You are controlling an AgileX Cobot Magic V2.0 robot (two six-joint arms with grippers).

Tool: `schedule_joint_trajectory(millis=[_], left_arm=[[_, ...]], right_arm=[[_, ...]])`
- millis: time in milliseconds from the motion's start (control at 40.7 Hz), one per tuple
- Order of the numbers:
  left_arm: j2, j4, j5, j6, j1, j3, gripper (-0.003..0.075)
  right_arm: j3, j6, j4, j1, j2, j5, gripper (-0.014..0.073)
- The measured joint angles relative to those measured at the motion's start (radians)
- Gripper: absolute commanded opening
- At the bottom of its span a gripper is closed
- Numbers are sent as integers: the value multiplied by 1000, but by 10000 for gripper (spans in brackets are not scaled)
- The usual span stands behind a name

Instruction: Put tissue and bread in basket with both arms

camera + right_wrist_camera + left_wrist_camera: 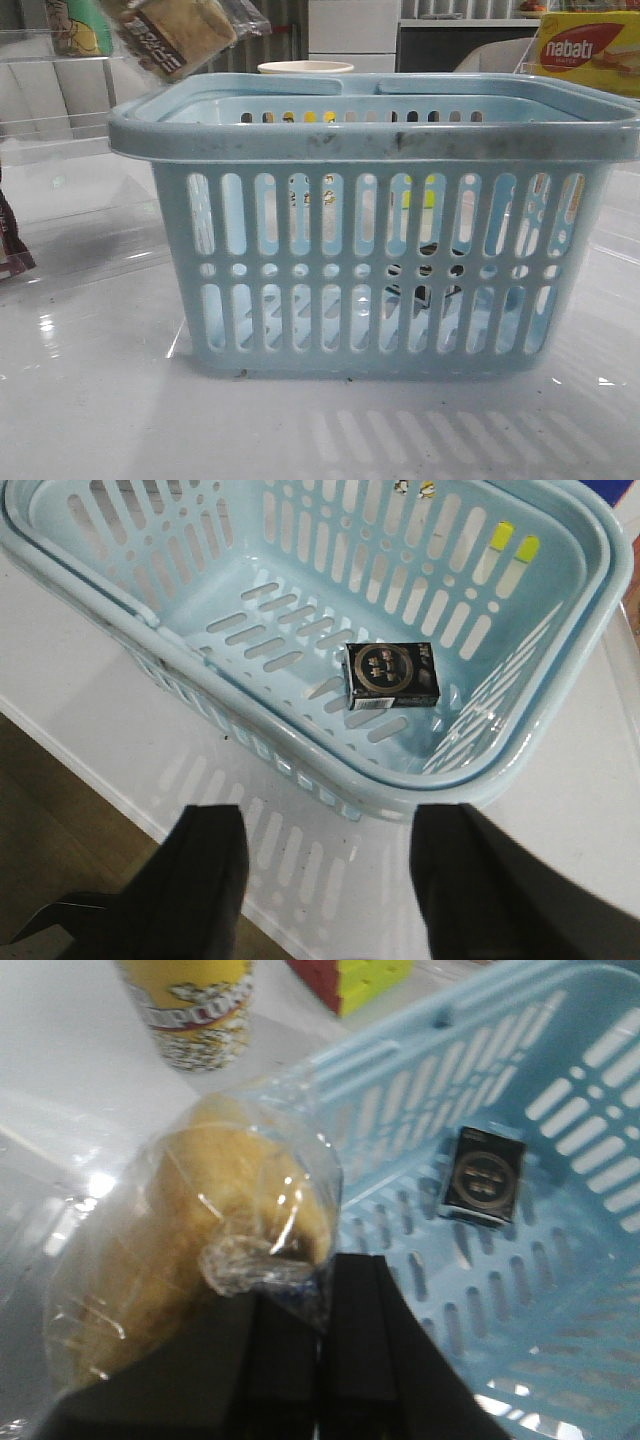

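Note:
The bread [185,35], a golden-brown slice in clear wrap with a dark lettered band, hangs in the air above the basket's back left corner. In the left wrist view my left gripper [320,1280] is shut on the wrap's crumpled edge, and the bread [200,1230] is just outside the basket's wall. The light-blue basket [370,135] stands mid-table. A small black pack with a round emblem [392,675], apparently the tissue, lies flat on the basket floor [484,1175]. My right gripper [325,850] is open and empty, above the table just outside the basket's rim [420,795].
A yellow-and-red nabati box [590,50] stands back right. A yellow popcorn cup [195,1010] and a colored cube [350,980] stand behind the basket. A dark brown packet [10,245] is at the far left. The table edge [100,770] runs near my right gripper.

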Motion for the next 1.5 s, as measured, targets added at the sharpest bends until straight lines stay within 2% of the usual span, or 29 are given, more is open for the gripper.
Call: schedule_joint_trajectory(millis=[270, 614, 713, 860, 934, 1131, 1278, 1499], left_arm=[[46, -9, 5, 16, -135, 0, 92], [92, -19, 20, 16, -165, 0, 98], [97, -17, 20, 16, -165, 0, 154], [98, -17, 11, 16, -165, 0, 360], [98, -17, 4, 16, -165, 0, 415], [98, 8, 4, 16, -165, 0, 414], [81, 86, 11, 16, -165, 0, 414], [-65, 120, 46, 11, -165, 0, 414]], right_arm=[[0, 0, 0, 0, 0, 0, 470], [0, 0, 0, 0, 0, 0, 470], [0, 0, 0, 0, 0, 0, 470], [0, 0, 0, 0, 0, 0, 470], [0, 0, 0, 0, 0, 0, 470], [0, 0, 0, 0, 0, 0, 470], [0, 0, 0, 0, 0, 0, 470], [0, 0, 0, 0, 0, 0, 470]])
